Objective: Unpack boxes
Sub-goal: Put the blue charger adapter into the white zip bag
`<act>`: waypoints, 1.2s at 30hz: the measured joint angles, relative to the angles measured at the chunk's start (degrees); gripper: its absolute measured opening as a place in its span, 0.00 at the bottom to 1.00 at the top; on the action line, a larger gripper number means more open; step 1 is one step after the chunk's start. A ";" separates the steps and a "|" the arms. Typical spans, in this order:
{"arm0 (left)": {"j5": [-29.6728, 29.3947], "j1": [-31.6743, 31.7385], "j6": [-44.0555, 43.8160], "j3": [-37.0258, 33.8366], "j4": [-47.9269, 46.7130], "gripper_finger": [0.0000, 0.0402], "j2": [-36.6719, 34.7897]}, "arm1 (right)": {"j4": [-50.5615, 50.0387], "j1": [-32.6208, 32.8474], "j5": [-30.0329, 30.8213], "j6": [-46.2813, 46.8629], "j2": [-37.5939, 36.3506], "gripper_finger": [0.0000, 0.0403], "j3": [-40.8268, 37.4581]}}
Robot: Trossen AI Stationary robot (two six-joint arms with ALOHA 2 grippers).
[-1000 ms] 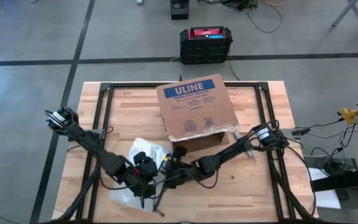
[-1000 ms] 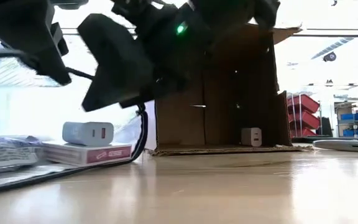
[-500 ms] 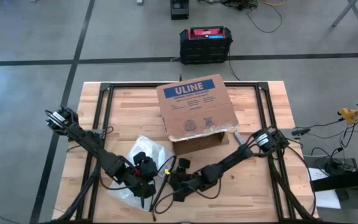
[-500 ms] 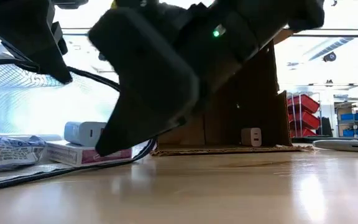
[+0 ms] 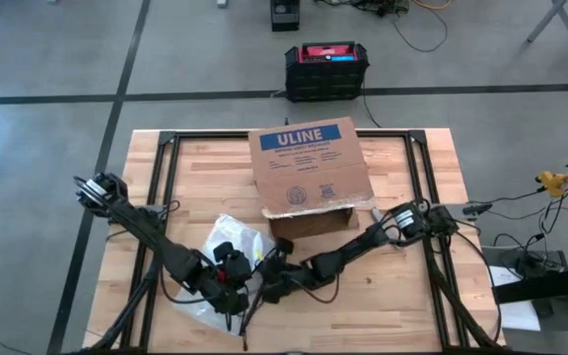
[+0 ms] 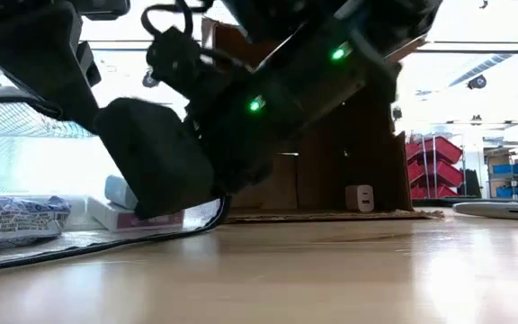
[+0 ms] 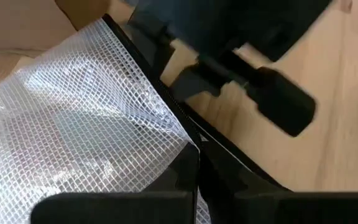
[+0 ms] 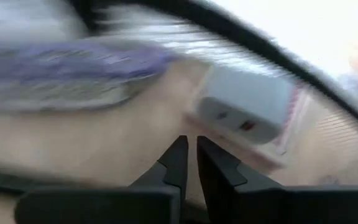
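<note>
the cardboard box (image 5: 312, 177) lies on its side near the far middle of the wooden tabletop (image 5: 412, 306), open mouth toward the arms, a small white charger (image 6: 361, 197) inside it. the step looks like emptying goods into the mesh pouch (image 5: 227, 258). the left gripper (image 5: 227, 294) is clamped on the pouch's dark edge, holding it open. the right gripper (image 5: 267, 283), beside it at the pouch mouth, has its fingers nearly together with nothing between (empty, it seems). next it probably needs to reach the box for the charger. beyond: grey floor, a black-and-red case (image 5: 327, 70), red bins (image 6: 442, 162).
</note>
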 joint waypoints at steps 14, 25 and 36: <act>-0.04 -0.02 -1.33 0.00 0.17 0.00 0.53 | -28.97 5.87 10.42 5.35 -8.87 0.00 -0.06; -1.09 -0.02 -1.33 0.00 1.86 0.00 0.47 | -17.53 3.73 -5.60 -1.93 -5.08 0.00 -0.46; -2.43 0.00 -1.09 0.00 2.03 0.00 0.42 | 3.12 2.75 2.80 -9.85 -3.77 0.00 -0.35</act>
